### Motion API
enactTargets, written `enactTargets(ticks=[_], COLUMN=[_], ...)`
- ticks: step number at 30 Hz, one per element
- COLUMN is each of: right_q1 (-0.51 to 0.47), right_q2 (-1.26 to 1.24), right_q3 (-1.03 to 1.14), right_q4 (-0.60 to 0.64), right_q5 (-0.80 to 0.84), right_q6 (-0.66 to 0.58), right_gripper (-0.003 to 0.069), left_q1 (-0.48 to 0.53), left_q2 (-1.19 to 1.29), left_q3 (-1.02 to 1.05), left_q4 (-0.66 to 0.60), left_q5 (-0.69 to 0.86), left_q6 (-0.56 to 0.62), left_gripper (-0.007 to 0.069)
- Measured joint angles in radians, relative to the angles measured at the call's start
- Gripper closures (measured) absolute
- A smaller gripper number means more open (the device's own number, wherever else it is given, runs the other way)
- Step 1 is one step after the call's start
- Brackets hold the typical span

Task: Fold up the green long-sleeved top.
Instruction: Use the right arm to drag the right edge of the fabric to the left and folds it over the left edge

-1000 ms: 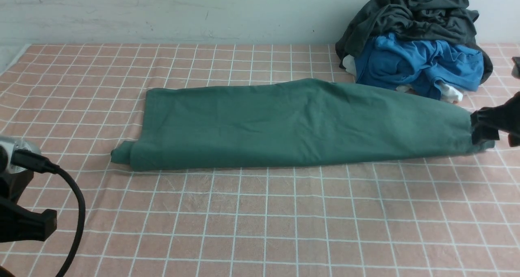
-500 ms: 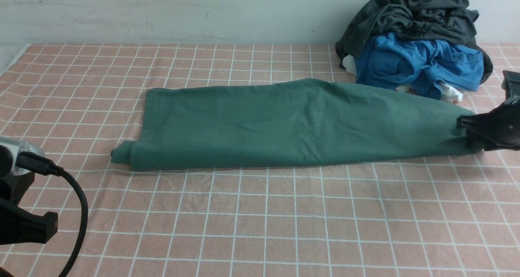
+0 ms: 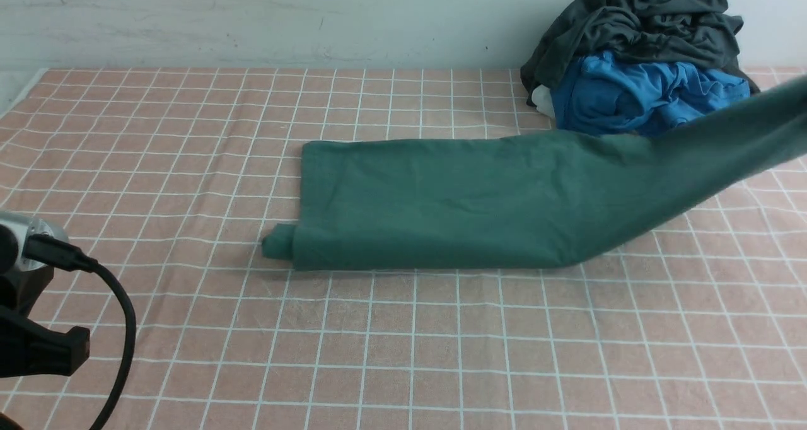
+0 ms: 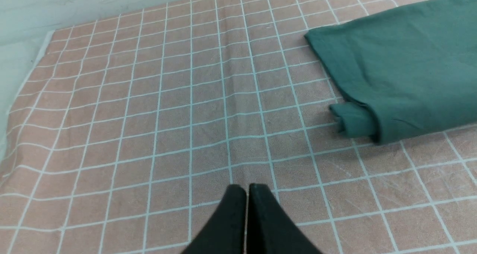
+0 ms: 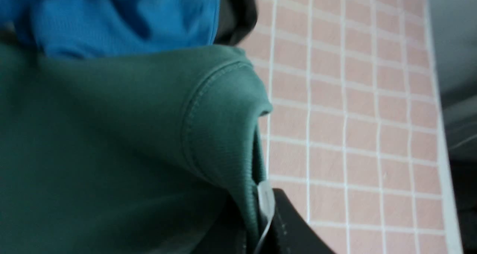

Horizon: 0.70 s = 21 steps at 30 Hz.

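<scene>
The green long-sleeved top [image 3: 454, 203] lies folded into a long band across the middle of the table. Its right end is lifted off the cloth and runs out of the front view at the right. My right gripper [image 5: 257, 209] is shut on the ribbed neck edge of the top [image 5: 220, 135], with the white neck label [image 5: 265, 198] pinched beside one finger. The right gripper itself is out of the front view. My left gripper [image 4: 246, 189] is shut and empty, over bare cloth short of the top's left end [image 4: 354, 120].
A pile with a bright blue garment [image 3: 637, 92] and a dark grey-black garment [image 3: 637, 20] sits at the back right, just behind the lifted end. The pink checked tablecloth [image 3: 378, 342] covers the table. A wall runs along the back.
The right gripper closed on the top's right end and lifted it up and rightward out of the front view. The whole top slid right. The left arm has not moved.
</scene>
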Motion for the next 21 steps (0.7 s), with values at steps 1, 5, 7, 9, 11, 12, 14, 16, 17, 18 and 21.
enactTargets(ticks=[1, 5, 7, 9, 11, 12, 14, 16, 17, 18, 21], right_q1=[0.019, 0.194, 0.266, 0.378, 0.544, 0.586, 0.676, 0.719, 0.764, 0.775, 0.803], right_q2=[-0.019, -0.076, -0.076, -0.050, 0.030, 0.064, 0.158, 0.215, 0.295, 0.319, 0.388], right_q3=[-0.024, -0.120, -0.125, -0.129, -0.129, -0.129, -0.129, -0.132, -0.153, -0.164, -0.238], right_q4=[0.021, 0.207, 0.272, 0.368, 0.451, 0.464, 0.480, 0.481, 0.481, 0.481, 0.478], right_q5=[0.001, -0.002, -0.007, -0.010, -0.020, -0.029, -0.059, -0.079, -0.095, -0.098, -0.093], right_q6=[0.000, -0.020, -0.037, -0.071, -0.132, -0.142, -0.157, -0.160, -0.161, -0.163, -0.163], right_gripper=[0.0638, 0.0638, 0.0638, 0.0638, 0.0638, 0.0638, 0.0634, 0.0624, 0.0601, 0.0582, 0.0501], left_q1=[0.000, 0.000, 0.000, 0.000, 0.000, 0.000, 0.000, 0.000, 0.000, 0.000, 0.000], left_q2=[0.000, -0.003, -0.004, -0.005, -0.005, -0.005, -0.005, -0.005, -0.005, -0.005, -0.005], left_q3=[0.000, 0.000, 0.000, 0.000, 0.000, 0.000, 0.000, 0.000, 0.000, 0.000, 0.000], left_q4=[0.000, 0.000, 0.000, 0.000, 0.000, 0.000, 0.000, 0.000, 0.000, 0.000, 0.000], left_q5=[-0.002, -0.013, -0.013, -0.013, -0.013, -0.013, -0.013, -0.013, -0.013, -0.013, -0.012], left_q6=[0.000, 0.000, 0.000, 0.000, 0.000, 0.000, 0.000, 0.000, 0.000, 0.000, 0.000], left_gripper=[0.0628, 0.0628, 0.0628, 0.0628, 0.0628, 0.0628, 0.0628, 0.0628, 0.0628, 0.0628, 0.0628])
